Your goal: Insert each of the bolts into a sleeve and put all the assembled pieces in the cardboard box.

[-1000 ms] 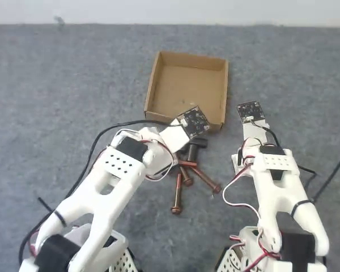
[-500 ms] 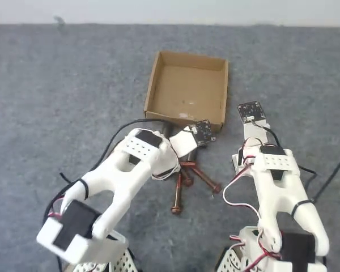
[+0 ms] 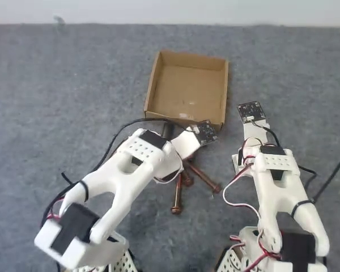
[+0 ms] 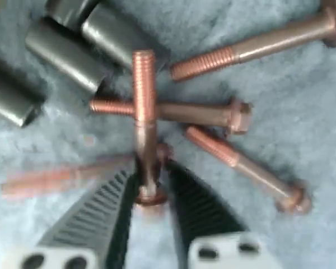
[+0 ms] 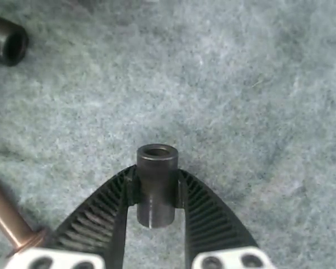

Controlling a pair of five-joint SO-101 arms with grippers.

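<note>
Your box (image 3: pixel 187 90) sits at the far middle of the desk (image 3: pixel 56 85), open-topped, with its brown floor in plain sight. Just in front of its near wall, your left claw (image 4: pixel 149 178) is closed on a copper-coloured bolt (image 4: pixel 144 84). It pinches the bolt at the flanged head, so the threaded end points away from the fingers. Under it lie more bolts (image 4: pixel 241 162), not crossing one another, with dark grey sleeves (image 4: pixel 67 53) beside them. Your right claw (image 5: pixel 155 176), near the box's front right corner in the high view, grips a dark sleeve (image 5: pixel 157 193) with its open bore showing.
</note>
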